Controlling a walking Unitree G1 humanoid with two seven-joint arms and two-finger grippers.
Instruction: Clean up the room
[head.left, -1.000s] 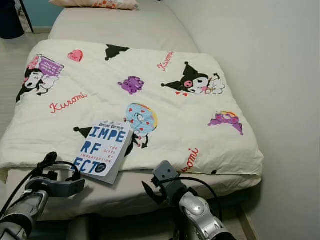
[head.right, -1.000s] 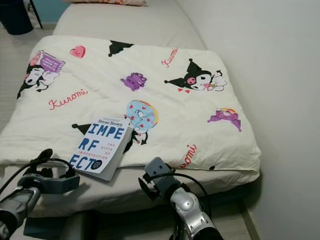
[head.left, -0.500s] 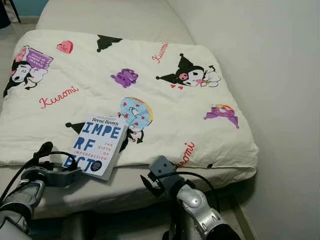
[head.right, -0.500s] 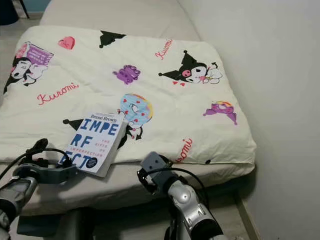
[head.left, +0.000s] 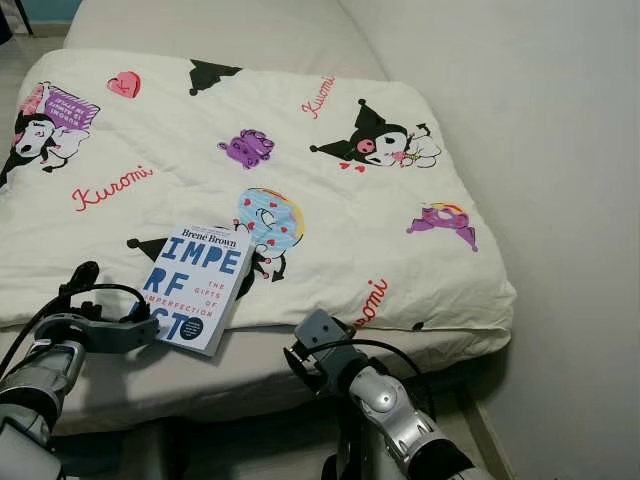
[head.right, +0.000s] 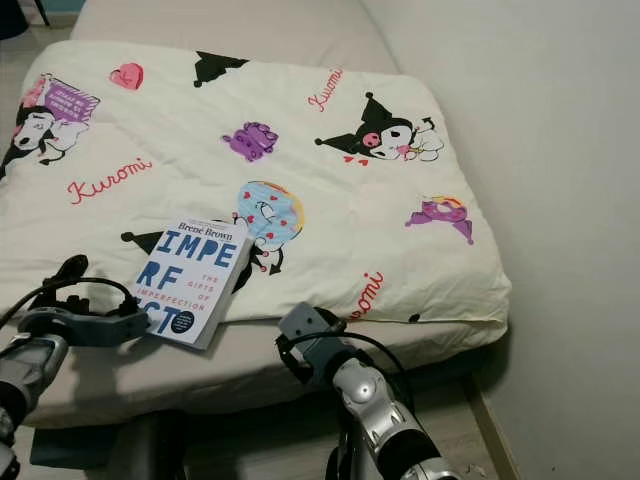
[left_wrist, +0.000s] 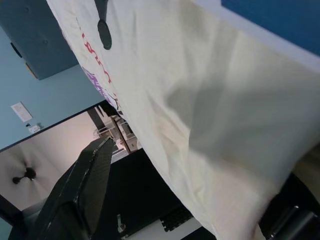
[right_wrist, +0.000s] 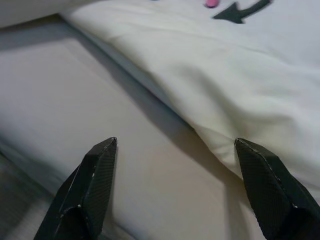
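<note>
**Left eye view: pincers at the bed's edge, book within reach**

A book (head.left: 193, 288) with blue lettering lies face up on the near edge of a cream cartoon-print quilt (head.left: 300, 170), its lower corner overhanging onto the bare mattress (head.left: 200, 370). The quilt is spread over a bed that runs along a white wall (head.left: 560, 150).

The left pincer (head.left: 135, 322) hovers low, just beside the book's near left corner, close enough that contact cannot be ruled out. In the left wrist view one black finger (left_wrist: 85, 195) shows against the quilt's folded edge; how wide the pincer stands I cannot tell, and nothing is seen in its grip. The right pincer (right_wrist: 175, 185) sits lower and nearer, over the bare mattress in front of the quilt's edge, to the right of the book. Its two fingers are spread wide apart and hold nothing.

Judged from this, the step in hand is the approach to the book, the one loose thing on the bed. The next move likely calls for the left pincer to close in on the overhanging corner, get one finger under the cover and one over, then pinch without catching the quilt beneath.
</note>
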